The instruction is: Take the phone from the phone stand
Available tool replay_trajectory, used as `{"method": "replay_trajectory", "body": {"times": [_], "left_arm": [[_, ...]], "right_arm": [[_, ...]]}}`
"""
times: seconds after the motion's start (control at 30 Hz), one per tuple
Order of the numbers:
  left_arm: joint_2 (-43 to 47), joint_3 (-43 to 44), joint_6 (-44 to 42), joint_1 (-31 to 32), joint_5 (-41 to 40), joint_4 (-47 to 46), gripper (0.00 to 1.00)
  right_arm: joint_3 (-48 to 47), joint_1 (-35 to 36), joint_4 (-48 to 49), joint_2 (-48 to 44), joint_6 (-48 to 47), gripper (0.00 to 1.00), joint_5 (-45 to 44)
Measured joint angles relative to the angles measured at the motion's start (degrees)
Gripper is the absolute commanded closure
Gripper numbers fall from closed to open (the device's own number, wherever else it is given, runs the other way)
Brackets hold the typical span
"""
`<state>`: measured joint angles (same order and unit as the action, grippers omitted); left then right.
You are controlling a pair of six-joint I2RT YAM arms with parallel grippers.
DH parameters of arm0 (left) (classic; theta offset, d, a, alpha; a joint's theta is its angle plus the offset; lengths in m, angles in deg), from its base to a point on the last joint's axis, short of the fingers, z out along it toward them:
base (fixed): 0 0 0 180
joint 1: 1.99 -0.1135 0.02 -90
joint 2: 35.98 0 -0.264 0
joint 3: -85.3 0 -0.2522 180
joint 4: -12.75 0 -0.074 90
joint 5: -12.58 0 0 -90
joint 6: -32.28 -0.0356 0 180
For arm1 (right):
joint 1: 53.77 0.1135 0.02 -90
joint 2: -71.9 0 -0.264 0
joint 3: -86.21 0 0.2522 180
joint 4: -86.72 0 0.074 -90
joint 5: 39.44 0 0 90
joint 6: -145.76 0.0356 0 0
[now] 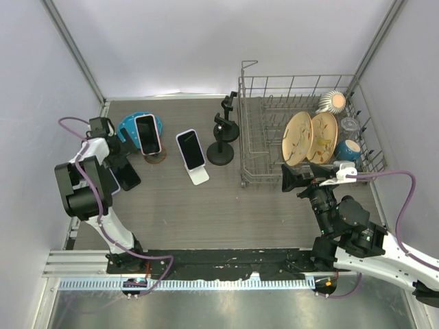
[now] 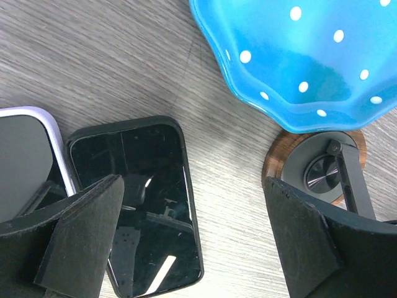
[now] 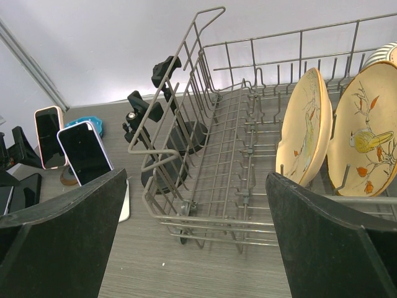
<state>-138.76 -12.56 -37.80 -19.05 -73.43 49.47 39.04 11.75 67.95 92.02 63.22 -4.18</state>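
A pink-cased phone leans upright on a stand with a round wooden base. A white-cased phone leans on a white stand. Both phones show in the right wrist view, pink and white. My left gripper is open and empty, low over the table left of the wooden base. A black phone and a lilac-edged phone lie flat under it. My right gripper is open and empty, in front of the dish rack.
A blue dotted bowl sits behind the pink phone, close over the stand in the left wrist view. Two black empty stands stand mid-table. The wire rack holds two plates, a cup and a bowl.
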Motion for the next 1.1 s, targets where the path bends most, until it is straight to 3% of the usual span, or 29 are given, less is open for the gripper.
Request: {"method": "replay_trajectory", "body": {"times": [0.2, 0.4, 0.7, 0.83, 1.1], "left_arm": [[2.1, -0.7, 1.8, 0.5, -3.6, 1.8, 0.00], [13.5, -6.2, 9.3, 2.1, -9.0, 5.1, 0.00], [31.2, -25.7, 22.6, 5.0, -8.4, 1.6, 0.00], [31.8, -31.7, 26.9, 5.7, -7.6, -0.6, 0.00], [27.8, -32.5, 30.4, 7.1, -8.5, -7.7, 0.00]], "right_arm": [[0.0, 0.0, 0.0, 0.0, 0.0, 0.00, 0.0], [0.0, 0.0, 0.0, 0.0, 0.0, 0.00, 0.0], [0.0, 0.0, -0.2, 0.0, 0.0, 0.01, 0.0], [0.0, 0.0, -0.2, 0.0, 0.0, 0.00, 0.3], [0.0, 0.0, -0.2, 0.0, 0.0, 0.00, 0.4]]}}
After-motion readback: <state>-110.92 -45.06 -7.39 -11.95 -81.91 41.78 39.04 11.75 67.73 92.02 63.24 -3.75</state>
